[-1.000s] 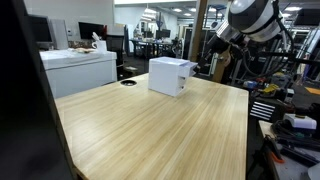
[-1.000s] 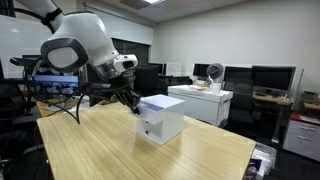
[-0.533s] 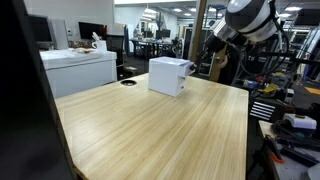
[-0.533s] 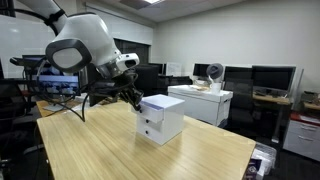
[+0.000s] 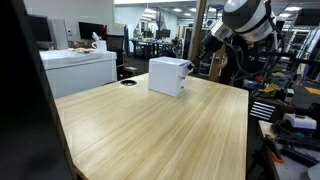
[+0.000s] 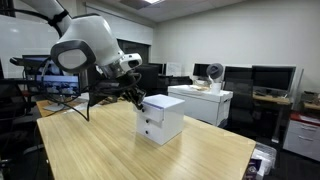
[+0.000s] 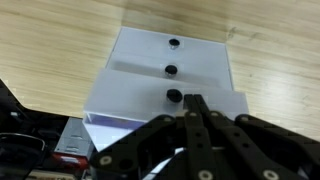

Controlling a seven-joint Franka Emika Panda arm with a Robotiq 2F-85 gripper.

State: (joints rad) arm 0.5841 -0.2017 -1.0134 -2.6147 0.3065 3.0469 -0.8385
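- The box (image 7: 140, 75) is white, with three small black knobs (image 7: 170, 70) in a row down its front.
- It stands on the table (image 5: 150, 130), at the far end in an exterior view (image 5: 168, 76) and near the middle edge in an exterior view (image 6: 162, 120).
- In the wrist view the tier nearest the camera stands out wider than the two above it. In both exterior views the top tier juts a little from the front toward the arm.
- The gripper (image 7: 193, 104) is clenched, its fingers pressed together with nothing between them. The tips sit just beside the nearest knob; whether they touch it I cannot tell.
- Only the wrist view shows all three knobs and the shut fingertips up close. It also shows dark cables (image 7: 40, 140) below the table edge.
- An exterior view shows the arm (image 6: 85, 50) bending over the box's front from the side, and monitors (image 6: 270, 78) on desks behind.
- An exterior view (image 5: 245, 15) shows the arm beyond the box and the knobs in profile. A white cabinet (image 5: 80, 68) stands close beside the table.
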